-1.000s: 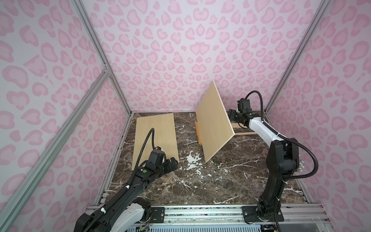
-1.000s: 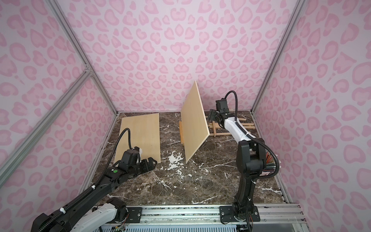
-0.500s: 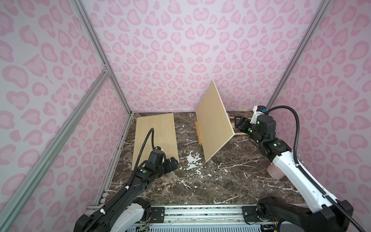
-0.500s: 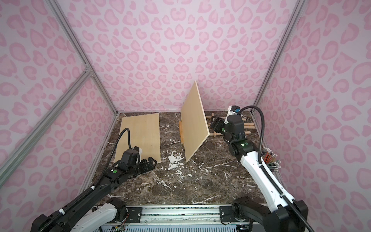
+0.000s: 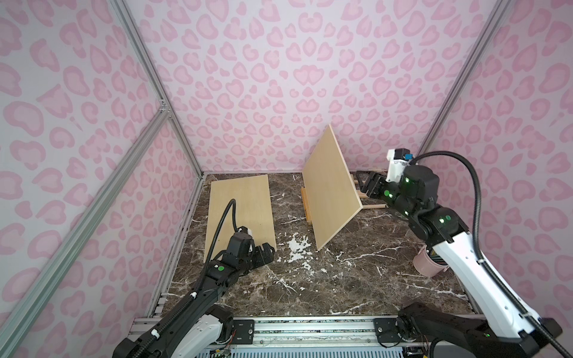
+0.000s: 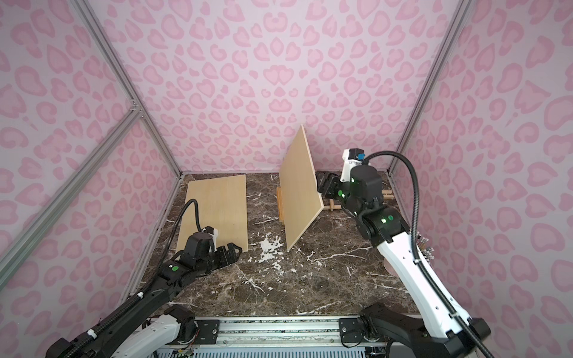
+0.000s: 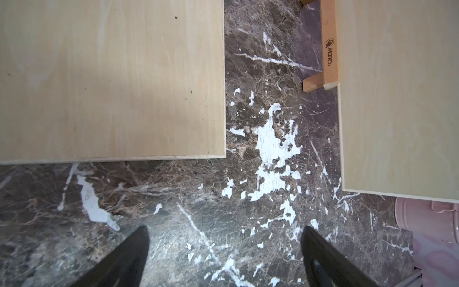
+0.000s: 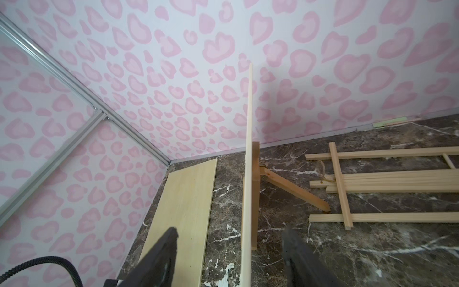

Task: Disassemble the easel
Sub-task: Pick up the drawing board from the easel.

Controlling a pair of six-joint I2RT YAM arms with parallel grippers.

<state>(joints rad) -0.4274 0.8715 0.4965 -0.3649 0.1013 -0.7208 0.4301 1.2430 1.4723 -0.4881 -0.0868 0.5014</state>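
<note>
The right fingers (image 8: 159,258) stand moderately apart and are lined up with the near edge of the upright board (image 8: 248,174), still short of it. There is a gap on each side, so they touch and hold nothing. In both top views these fingers (image 5: 370,186) sit at the board's back side (image 6: 299,192), high over the table and close to it. The board stands tilted on the easel's ledge strip (image 7: 329,49), with a slanted prop leg (image 8: 295,191) behind it. The rest of the easel, a frame of slats (image 8: 377,184), lies flat on the table (image 5: 341,279) behind the board, on the side of the right arm, apart from the fingertips. The left fingers (image 7: 124,261) are spread wide and empty over bare table, just off the near corner of the flat board (image 7: 111,79). That board lies along the left wall (image 5: 240,210), well apart from the upright one. A strip of dark marbled table with white patches separates the two boards. A pink cup (image 5: 429,263) stands near the right edge of the table, under the right arm's forearm. The upright board itself stands between the right fingers and the ledge strip.
</note>
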